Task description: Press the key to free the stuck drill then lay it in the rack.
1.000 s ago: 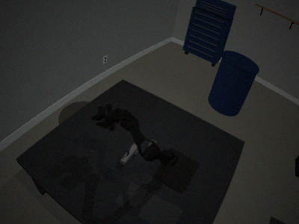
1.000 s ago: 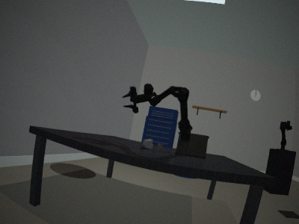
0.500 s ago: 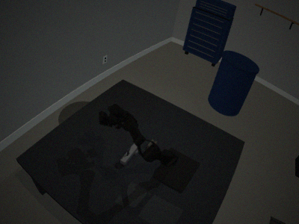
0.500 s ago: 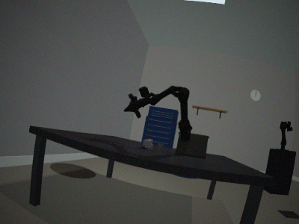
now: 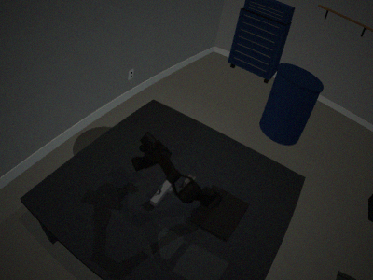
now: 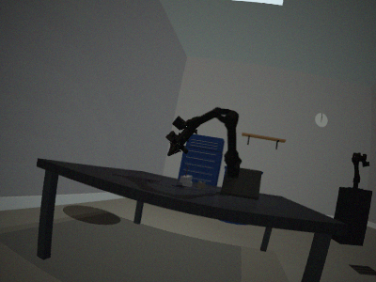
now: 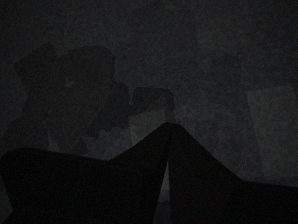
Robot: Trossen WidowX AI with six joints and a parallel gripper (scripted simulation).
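Note:
The scene is very dark. My gripper (image 5: 135, 164) (image 6: 170, 153) (image 7: 170, 130) is shut and empty, tilted downward in the air above the table (image 5: 252, 173) (image 6: 99, 178). In the wrist view its two black fingertips meet. A small white block-like piece (image 5: 159, 196) (image 6: 186, 180) stands on the table below the arm, and a dark detail shows on it in the top view. A small tan piece (image 6: 201, 185) is close beside it. I cannot tell which of these is the drill, the key or the rack. The arm hides part of the white piece in the top view.
The arm rises from a dark box-like base (image 5: 230, 217) (image 6: 251, 183) on the table. The arm's shadow falls across the tabletop. Beyond the table are a blue barrel (image 5: 291, 107) and a blue cabinet (image 5: 261, 42) (image 6: 202, 160). Another small arm stands on a dark pedestal (image 6: 353, 213).

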